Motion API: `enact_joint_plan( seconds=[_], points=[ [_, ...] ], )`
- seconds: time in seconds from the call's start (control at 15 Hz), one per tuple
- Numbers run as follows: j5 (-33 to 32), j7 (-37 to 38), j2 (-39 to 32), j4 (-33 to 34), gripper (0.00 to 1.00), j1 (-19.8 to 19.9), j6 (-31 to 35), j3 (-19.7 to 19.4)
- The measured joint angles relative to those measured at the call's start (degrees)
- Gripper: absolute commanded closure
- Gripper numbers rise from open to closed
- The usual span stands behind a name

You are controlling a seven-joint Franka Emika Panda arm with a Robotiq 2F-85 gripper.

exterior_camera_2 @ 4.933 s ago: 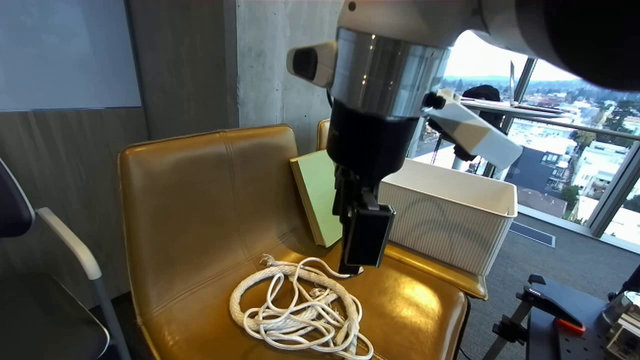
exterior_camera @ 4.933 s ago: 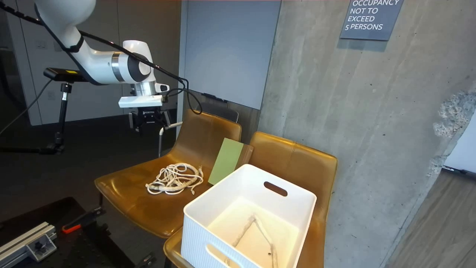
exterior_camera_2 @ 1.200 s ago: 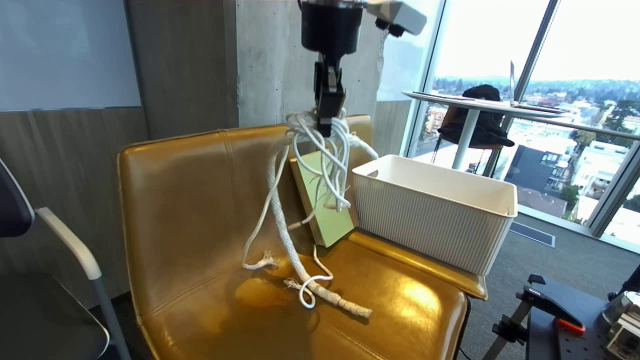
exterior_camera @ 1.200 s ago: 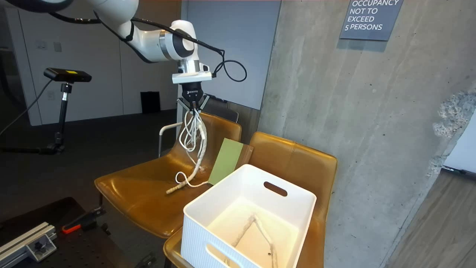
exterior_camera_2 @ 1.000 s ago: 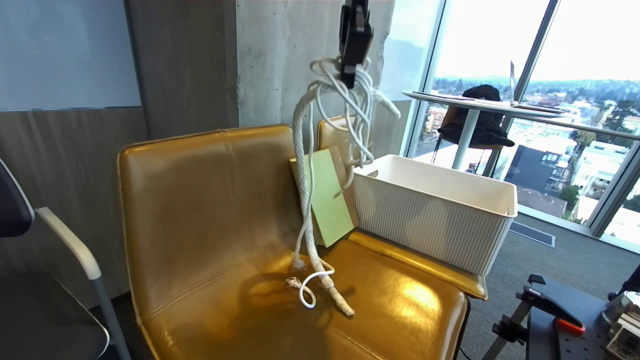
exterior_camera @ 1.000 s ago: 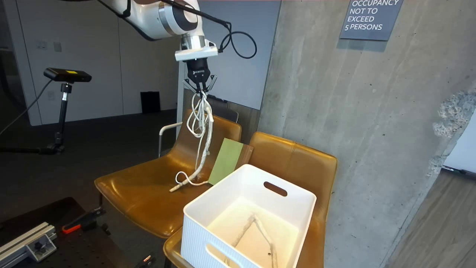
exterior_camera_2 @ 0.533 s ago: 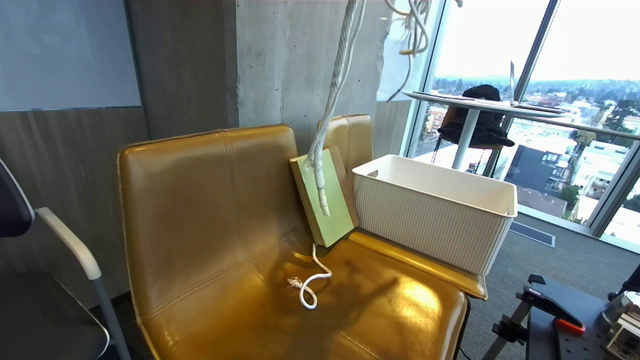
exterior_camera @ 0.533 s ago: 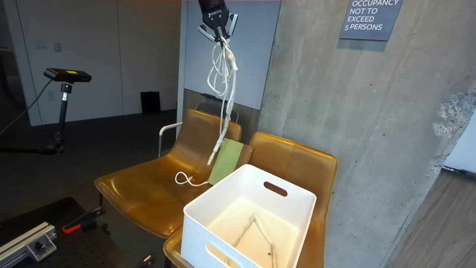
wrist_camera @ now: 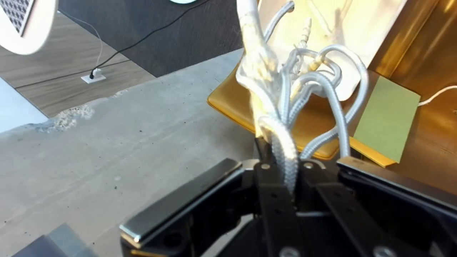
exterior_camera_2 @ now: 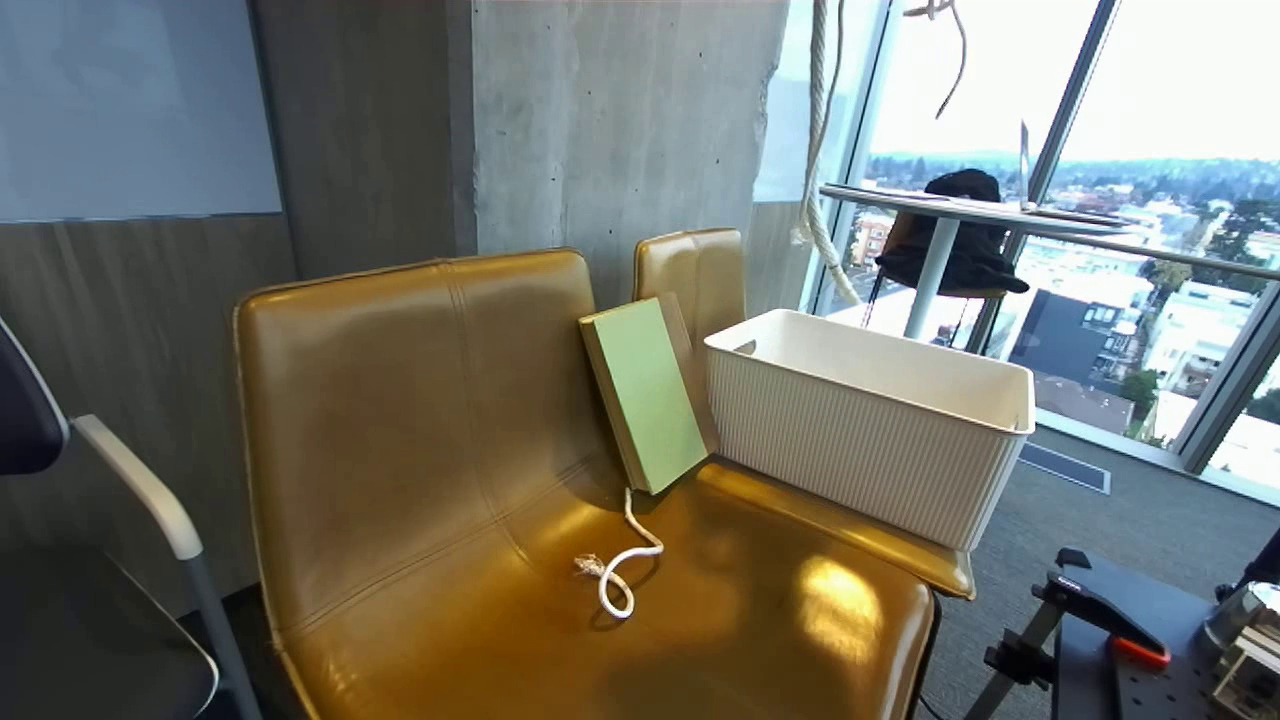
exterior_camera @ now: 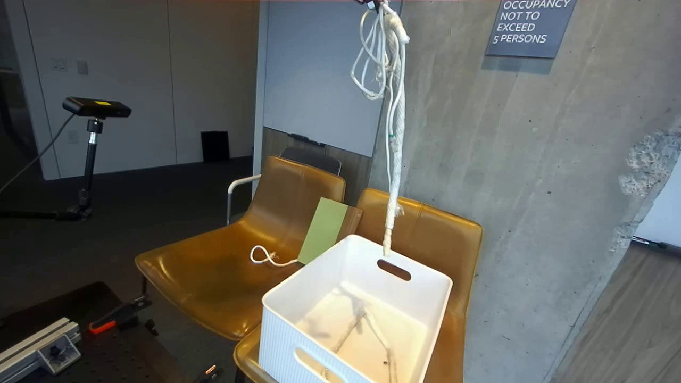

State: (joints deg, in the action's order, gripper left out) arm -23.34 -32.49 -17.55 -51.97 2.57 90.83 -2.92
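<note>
Wrist view: the hand is pinching braided rope aloft, clear of the white bin at 1 o'clock, one cord remaining on the chair.

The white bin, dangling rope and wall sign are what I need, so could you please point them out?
White bin (exterior_camera_2: pixel 850 440), in an exterior view: ribbed outer wall.
Dangling rope (exterior_camera: pixel 399 127), in an exterior view: thick strand.
Wall sign (exterior_camera: pixel 532 28), in an exterior view: lettered face.
</note>
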Motion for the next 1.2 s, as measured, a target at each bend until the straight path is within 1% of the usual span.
enact_joint_plan(
  seconds=[0.2, 0.47, 0.73, 1.0, 1.2],
  points=[
    [0.2, 0.0, -2.1, 0.1, 0.98, 2.2, 0.1, -0.5],
    [0.6, 0.6, -3.1, -4.5, 0.98, 4.6, 0.4, -0.6],
    [0.9, 1.9, -1.3, -13.1, 0.98, 6.8, 2.9, -0.7],
    [1.8, 3.4, 2.8, -23.4, 0.98, 8.7, 6.9, -0.7],
    [3.7, 4.0, 6.5, -31.1, 0.98, 10.0, 10.0, -0.8]
  ],
)
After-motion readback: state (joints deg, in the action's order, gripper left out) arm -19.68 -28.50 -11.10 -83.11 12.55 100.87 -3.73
